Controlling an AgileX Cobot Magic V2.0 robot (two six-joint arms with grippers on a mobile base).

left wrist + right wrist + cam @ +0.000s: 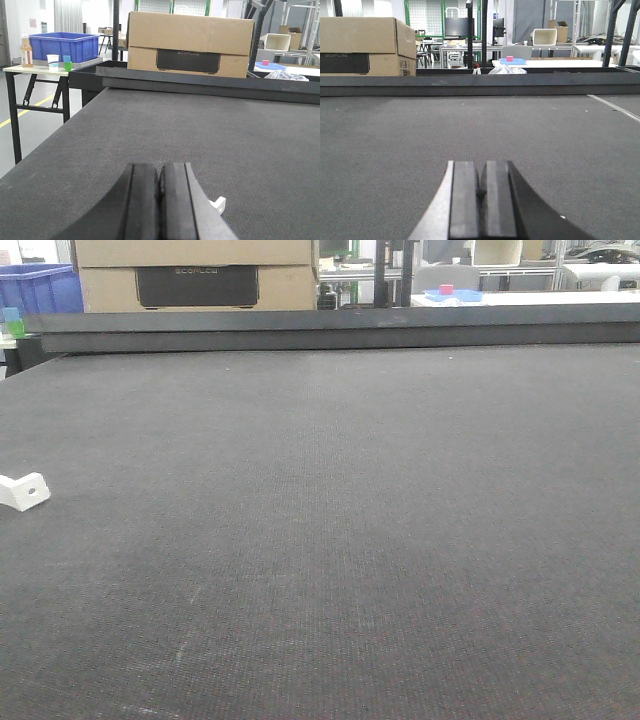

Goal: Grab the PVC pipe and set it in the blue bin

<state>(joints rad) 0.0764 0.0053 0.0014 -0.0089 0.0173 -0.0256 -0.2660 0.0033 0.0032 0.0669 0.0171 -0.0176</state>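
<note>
The PVC pipe (pixel 22 491), a short white piece with a small round hole in its side, lies on the dark mat at the far left of the front view. In the left wrist view a corner of the PVC pipe (pixel 219 204) peeks out just right of my left gripper (pixel 160 172), which is shut with nothing between its fingers. The blue bin (pixel 63 46) stands on a side table far off to the left, also seen as the blue bin (pixel 38 288) at the upper left. My right gripper (pixel 482 170) is shut and empty over bare mat.
A cardboard box (pixel 190 44) sits behind the table's raised back edge (pixel 330 330). A bottle (pixel 26 51), a white cup (pixel 53 60) and small coloured blocks (pixel 67 63) stand beside the bin. A blue tray (pixel 512 61) rests on a far white table.
</note>
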